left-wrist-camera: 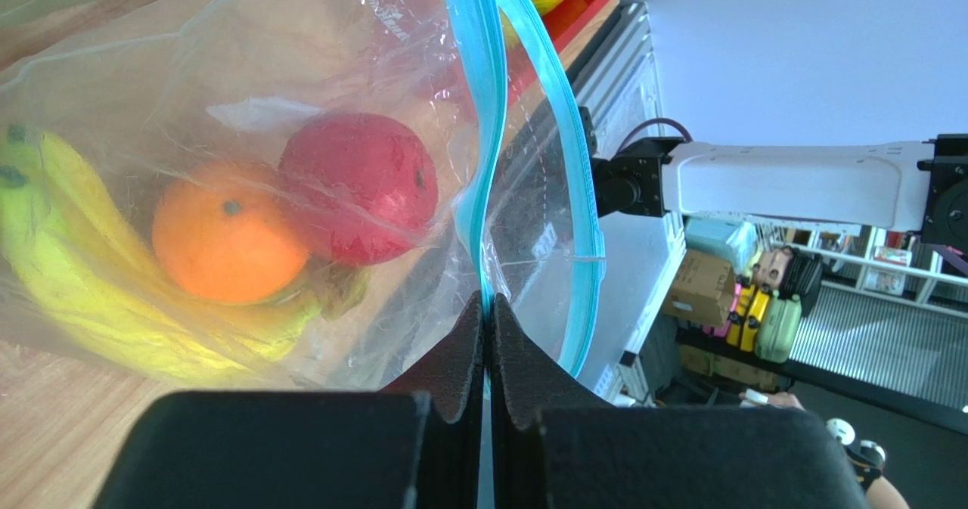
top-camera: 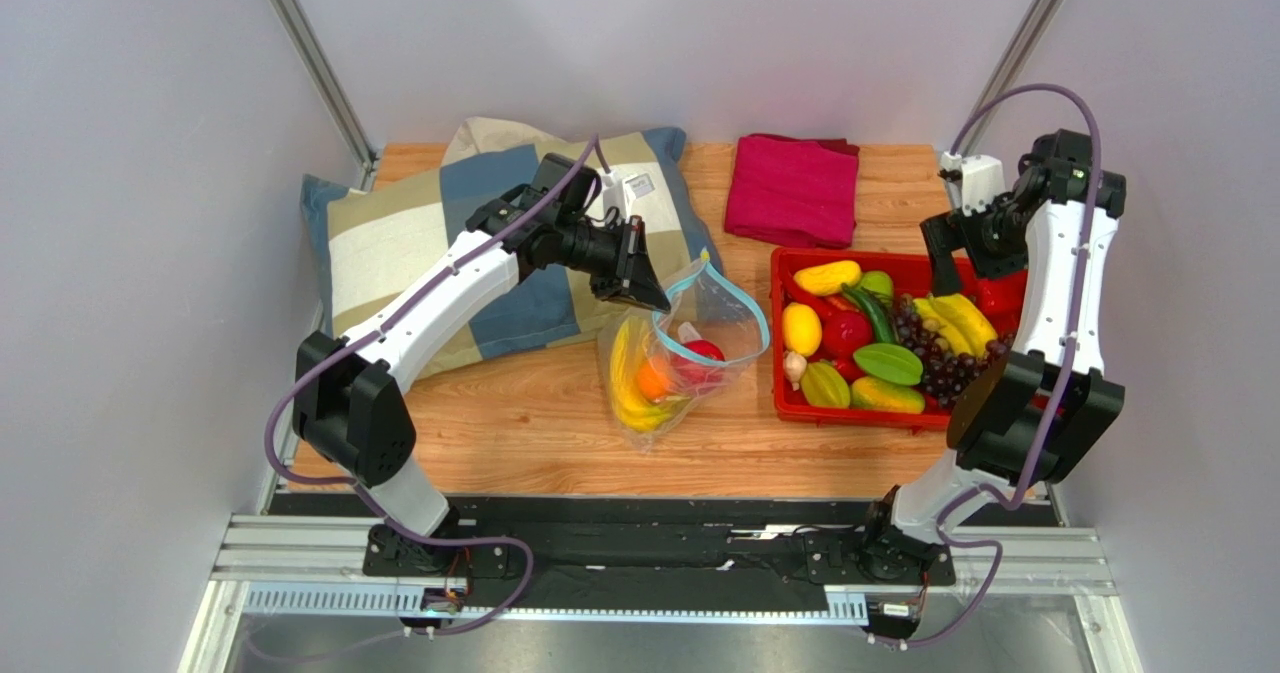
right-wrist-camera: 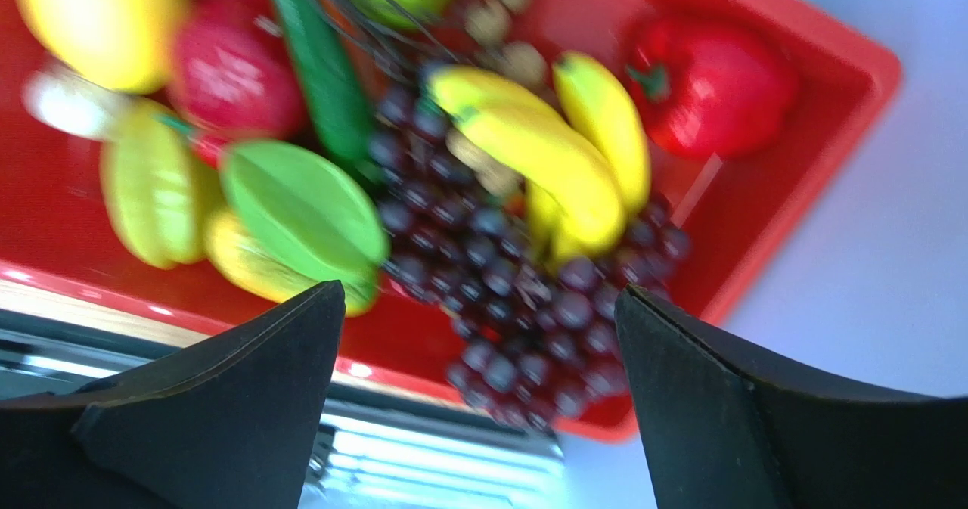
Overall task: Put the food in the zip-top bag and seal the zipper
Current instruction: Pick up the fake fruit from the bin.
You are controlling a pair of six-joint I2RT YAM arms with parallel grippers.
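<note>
Zip-top bag is resting on the tabletop just right of the checked pillow. Its mouth is gaping, with a banana bunch, an orange and a red apple sitting inside. The left tool is clenching the teal zipper at the bag's far-left edge. Further right, the right tool is hovering with fingers spread over the red tray holding grapes.

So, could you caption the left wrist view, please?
Left fingers pinching the teal-blue zipper strip of a clear plastic bag holding an orange, red apple, yellow bananas.
</note>
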